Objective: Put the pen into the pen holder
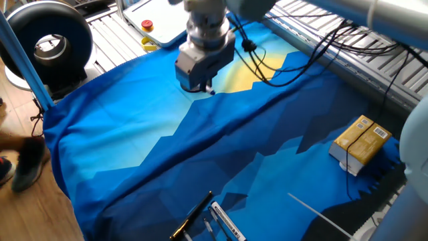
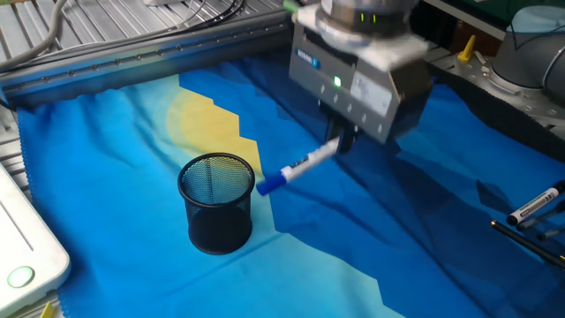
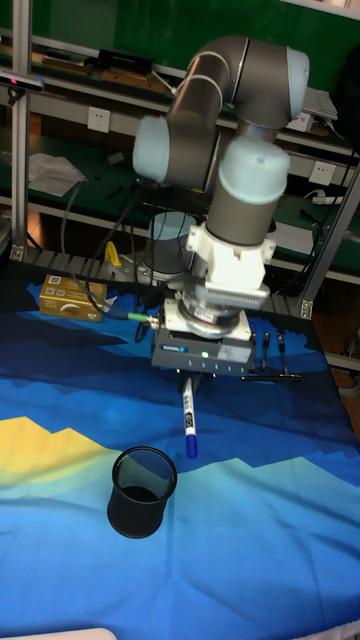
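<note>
The pen (image 2: pixel 298 167), white with a dark blue cap, hangs tilted in the air, held by its upper end in my shut gripper (image 2: pixel 346 140). Its blue cap end (image 2: pixel 269 183) points down-left, just to the right of the pen holder's rim. The pen holder (image 2: pixel 217 213), a dark mesh cup, stands upright on the blue cloth. In the tall fixed view the pen (image 3: pixel 188 418) hangs below the gripper (image 3: pixel 186 378), above and right of the pen holder (image 3: pixel 142 490). In one fixed view the gripper (image 1: pixel 206 88) hides the pen holder, and only the pen's tip (image 1: pixel 211 92) shows.
Spare pens (image 2: pixel 535 208) lie on the cloth at the right edge. A yellow box (image 1: pixel 360 144) sits at one side. Black cables (image 1: pixel 281 63) hang from the arm. A white device (image 2: pixel 22 252) lies left of the cup.
</note>
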`<state>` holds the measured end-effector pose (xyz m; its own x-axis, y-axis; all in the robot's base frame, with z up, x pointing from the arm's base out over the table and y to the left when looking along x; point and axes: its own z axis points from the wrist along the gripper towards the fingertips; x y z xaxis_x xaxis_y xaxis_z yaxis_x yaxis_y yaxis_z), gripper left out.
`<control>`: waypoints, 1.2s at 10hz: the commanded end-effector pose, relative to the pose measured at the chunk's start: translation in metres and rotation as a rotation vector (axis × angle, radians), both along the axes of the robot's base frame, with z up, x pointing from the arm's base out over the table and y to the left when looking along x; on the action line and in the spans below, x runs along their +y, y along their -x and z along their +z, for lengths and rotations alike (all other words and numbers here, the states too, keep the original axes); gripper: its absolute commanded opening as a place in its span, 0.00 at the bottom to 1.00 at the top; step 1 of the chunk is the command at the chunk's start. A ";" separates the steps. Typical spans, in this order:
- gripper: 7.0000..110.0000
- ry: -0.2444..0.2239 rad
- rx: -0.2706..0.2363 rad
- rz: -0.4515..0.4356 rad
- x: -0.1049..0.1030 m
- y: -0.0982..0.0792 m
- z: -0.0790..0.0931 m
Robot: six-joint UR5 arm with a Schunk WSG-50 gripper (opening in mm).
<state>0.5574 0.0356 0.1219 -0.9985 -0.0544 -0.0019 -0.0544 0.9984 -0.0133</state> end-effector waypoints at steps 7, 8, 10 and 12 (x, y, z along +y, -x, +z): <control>0.00 0.002 0.103 -0.011 -0.030 0.015 0.031; 0.00 0.011 0.117 -0.014 -0.033 0.016 0.029; 0.00 0.017 0.138 -0.030 -0.035 0.015 0.023; 0.00 0.006 0.199 -0.056 -0.032 0.024 0.019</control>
